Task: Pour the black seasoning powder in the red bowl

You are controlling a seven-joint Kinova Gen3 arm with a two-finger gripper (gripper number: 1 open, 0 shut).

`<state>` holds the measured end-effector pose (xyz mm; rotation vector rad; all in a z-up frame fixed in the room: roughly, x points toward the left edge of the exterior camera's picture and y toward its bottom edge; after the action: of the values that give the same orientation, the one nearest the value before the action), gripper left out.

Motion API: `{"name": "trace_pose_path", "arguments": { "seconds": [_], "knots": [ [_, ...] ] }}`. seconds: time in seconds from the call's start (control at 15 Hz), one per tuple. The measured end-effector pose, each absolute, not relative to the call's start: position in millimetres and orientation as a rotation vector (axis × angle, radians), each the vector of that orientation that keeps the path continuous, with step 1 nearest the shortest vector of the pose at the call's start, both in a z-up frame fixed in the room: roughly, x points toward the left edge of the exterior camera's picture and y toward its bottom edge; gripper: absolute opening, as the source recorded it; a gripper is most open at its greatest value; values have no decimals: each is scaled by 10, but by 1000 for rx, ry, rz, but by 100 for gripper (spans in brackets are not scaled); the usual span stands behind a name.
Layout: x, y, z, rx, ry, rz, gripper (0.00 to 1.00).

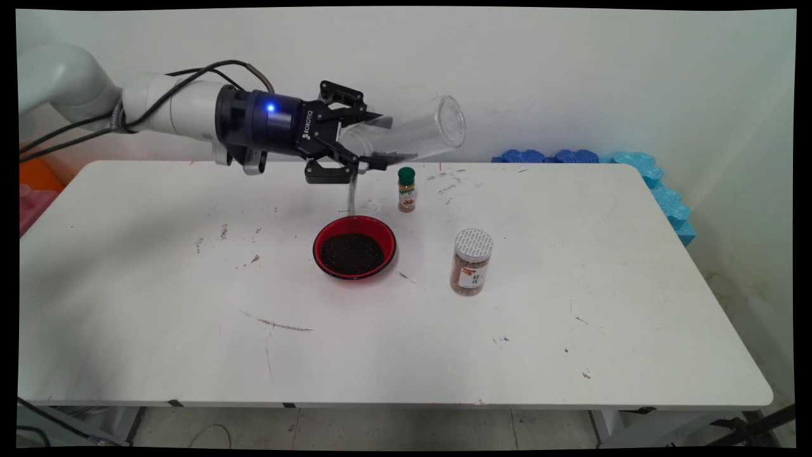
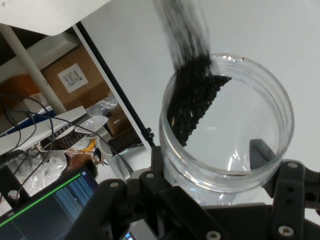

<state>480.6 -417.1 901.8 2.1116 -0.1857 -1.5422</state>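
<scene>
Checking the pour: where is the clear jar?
In the main view, the clear jar is tipped in the gripper, above the table's far side, over the red bowl.

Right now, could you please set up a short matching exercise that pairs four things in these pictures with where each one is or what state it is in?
Things:
1. clear jar
2. red bowl
3. green-capped spice bottle
4. white-lidded jar

States or places:
A. stands upright to the right of the bowl, nearer the table's front edge
B. sits on the table, holding dark grains
C. held tipped in the gripper, above the table
D. stands upright behind the bowl, toward the wall

Pairs: 1-C, 2-B, 3-D, 4-A
</scene>
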Motion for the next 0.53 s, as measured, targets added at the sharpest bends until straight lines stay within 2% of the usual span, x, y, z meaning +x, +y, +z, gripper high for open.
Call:
{"name": "trace_pose_path", "arguments": {
  "seconds": [0.53],
  "knots": [
    [4802, -4160, 9042, 2096, -169, -1562, 0]
  ]
}}
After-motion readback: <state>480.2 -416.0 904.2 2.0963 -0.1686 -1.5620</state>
